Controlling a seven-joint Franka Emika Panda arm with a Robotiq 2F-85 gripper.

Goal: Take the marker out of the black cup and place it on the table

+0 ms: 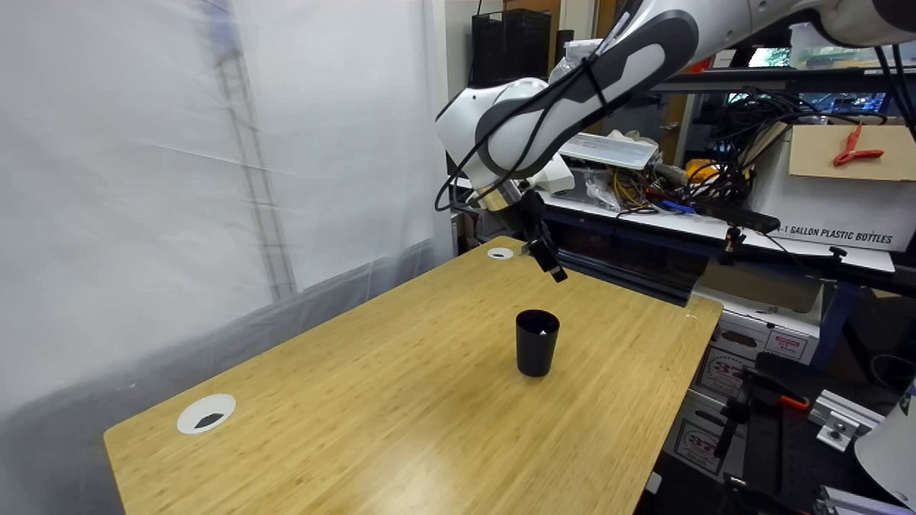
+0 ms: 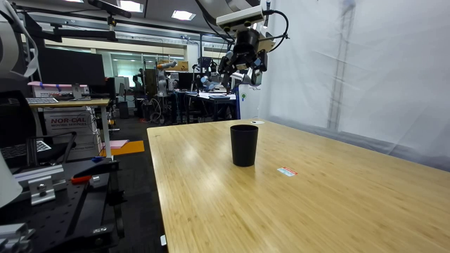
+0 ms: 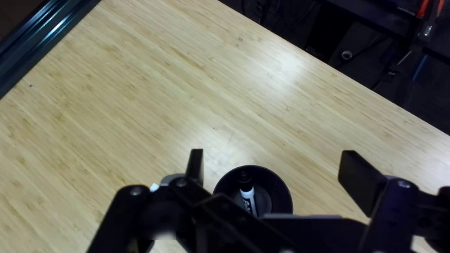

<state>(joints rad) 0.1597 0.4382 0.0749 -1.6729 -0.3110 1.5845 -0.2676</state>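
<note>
The black cup stands upright on the light-wood table (image 1: 401,400), in both exterior views (image 1: 535,350) (image 2: 243,149) and the wrist view (image 3: 279,193). The marker (image 3: 249,199), white-bodied with a black cap, leans inside the cup, cap up against the wall. Its lower end is hidden by the gripper in the wrist view. A small white spot shows inside the cup in an exterior view. My gripper (image 1: 555,272) (image 2: 242,75) is open and empty, pointing down above the table, higher than the cup. In the wrist view the cup lies below and between the spread fingers (image 3: 272,154), nearer the left one.
White-rimmed cable holes (image 1: 206,413) (image 2: 257,122) are set in the tabletop. A small red and white label (image 2: 287,171) lies near the cup. A plastic curtain (image 1: 343,143) borders one long side. A cluttered workbench (image 1: 644,207) stands beyond one end.
</note>
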